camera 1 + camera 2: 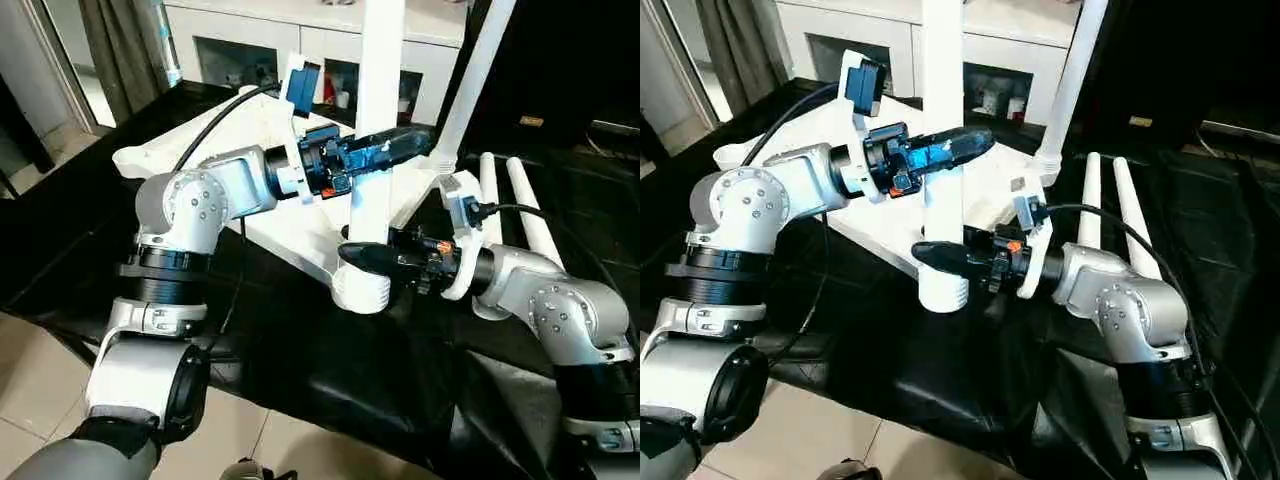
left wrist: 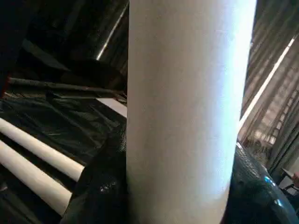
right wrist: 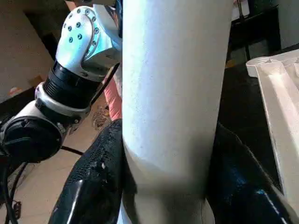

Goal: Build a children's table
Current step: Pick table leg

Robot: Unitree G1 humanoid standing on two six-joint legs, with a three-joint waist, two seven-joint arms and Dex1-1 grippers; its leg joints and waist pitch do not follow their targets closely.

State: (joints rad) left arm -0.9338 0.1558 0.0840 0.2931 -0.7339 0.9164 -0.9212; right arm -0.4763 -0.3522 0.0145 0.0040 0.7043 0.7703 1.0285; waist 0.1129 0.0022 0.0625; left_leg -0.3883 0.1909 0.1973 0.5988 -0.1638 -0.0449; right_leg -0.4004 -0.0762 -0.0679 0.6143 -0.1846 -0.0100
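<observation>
The white tabletop (image 1: 300, 225) lies ribbed underside up on a counter (image 1: 330, 380) draped in black sheeting, and everything here is placed from it. At its near corner an upright leg (image 1: 372, 160) stands in the round corner socket (image 1: 360, 288), rising out of the top of the head views. Both pincers have this leg — the left pincer (image 1: 385, 152) is closed around it partway up, its black fingers (image 2: 100, 186) pressed on either side of the white tube in the left wrist view. The right pincer (image 1: 365, 256) is closed around the same leg lower down, just above the socket, with its fingers (image 3: 93, 182) hugging both sides in the right wrist view.

A second leg (image 1: 470, 85) stands leaning in the socket at the tabletop's right corner. Two loose legs (image 1: 520, 210) lie side by side on the sheeting just off the tabletop's right edge, beyond the right forearm — they also show in the left wrist view. Behind the tabletop stands a white cabinet (image 1: 270, 45) with open compartments
</observation>
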